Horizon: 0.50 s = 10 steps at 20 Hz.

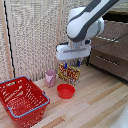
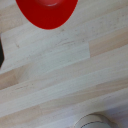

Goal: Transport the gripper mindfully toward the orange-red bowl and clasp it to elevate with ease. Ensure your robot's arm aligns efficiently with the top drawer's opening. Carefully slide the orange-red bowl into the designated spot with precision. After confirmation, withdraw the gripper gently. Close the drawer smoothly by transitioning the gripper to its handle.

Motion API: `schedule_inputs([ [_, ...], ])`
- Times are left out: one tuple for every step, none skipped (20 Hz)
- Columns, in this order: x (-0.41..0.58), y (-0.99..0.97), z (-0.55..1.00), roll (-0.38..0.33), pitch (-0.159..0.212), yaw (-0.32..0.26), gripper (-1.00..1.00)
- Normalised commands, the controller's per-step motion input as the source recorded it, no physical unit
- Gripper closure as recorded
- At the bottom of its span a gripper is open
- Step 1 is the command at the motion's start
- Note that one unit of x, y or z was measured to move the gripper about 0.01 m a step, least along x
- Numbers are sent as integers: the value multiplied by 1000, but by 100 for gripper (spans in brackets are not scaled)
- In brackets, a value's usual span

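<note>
Light wood table [image 1: 95, 107] carries red basket [image 1: 22, 99], pink cup [image 1: 50, 77], orange-red bowl [image 1: 65, 90] & patterned box [image 1: 69, 73] (behind bowl).

The exterior view stands off the arm, looking slightly down across the table [image 1: 100, 107] from mid range; the wrist view looks straight down, close to the boards; both show the bowl [image 1: 65, 90] [image 2: 47, 12].

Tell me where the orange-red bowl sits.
In the exterior view, the orange-red bowl sits on the wooden table, between the red basket and the drawers, near the pink cup.
</note>
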Motion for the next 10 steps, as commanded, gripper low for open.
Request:
schedule_inputs([
  [-49,-83,-580,0,-43,-144,-100],
  [-51,-63,-580,-3,-45,-137,-100],
  [-63,-91,-589,-10,-38,-125,-100],
  [-60,-77,-600,-18,-29,-123,-100],
  [-57,-86,-600,-19,-27,-119,-100],
  [-46,-94,-609,-17,-31,-116,-100],
  [-11,-106,-606,-10,-34,-114,-100],
  [0,-103,-597,-8,-45,-110,-100],
  [0,-71,-566,-11,-56,-103,-100],
  [0,-60,-551,-10,-62,-100,-100],
])
